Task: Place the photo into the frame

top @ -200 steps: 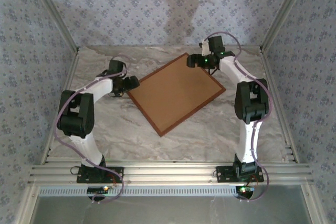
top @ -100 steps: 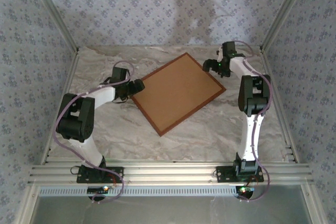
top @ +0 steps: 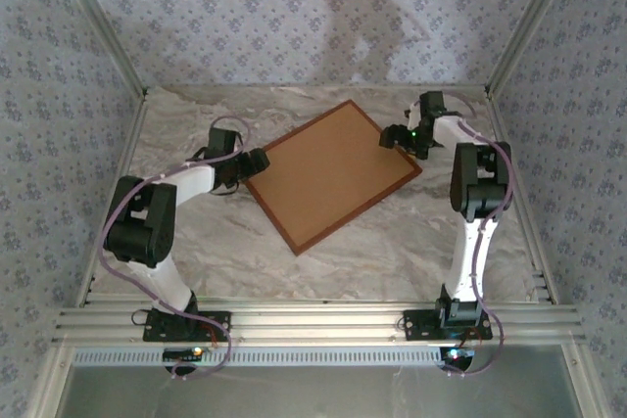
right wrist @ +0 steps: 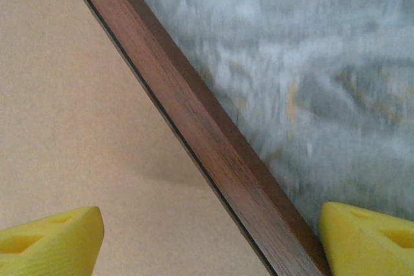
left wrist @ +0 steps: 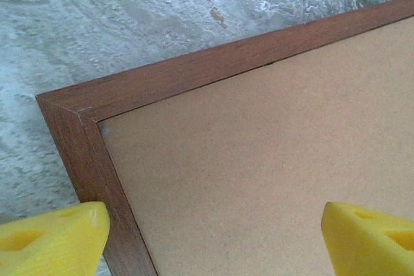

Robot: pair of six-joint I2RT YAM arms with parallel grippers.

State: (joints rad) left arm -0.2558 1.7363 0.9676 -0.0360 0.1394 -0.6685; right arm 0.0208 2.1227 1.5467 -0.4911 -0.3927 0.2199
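Observation:
The frame, thin reddish-brown wood, lies flat and turned at an angle on the marble table. A plain brown backing board fills it, and the photo is hidden. My left gripper hovers open over the frame's left corner. One yellow finger is outside the rim and the other is over the board. My right gripper is open over the frame's far right edge. It straddles the rim, with one finger over the board and the other over the table.
The marble tabletop is bounded by patterned walls at the back and sides. An aluminium rail runs along the near edge between the arm bases.
My right gripper has moved from the frame's far corner rightwards and nearer along its right edge. My left gripper has moved slightly in towards the frame's left corner. The frame has not shifted.

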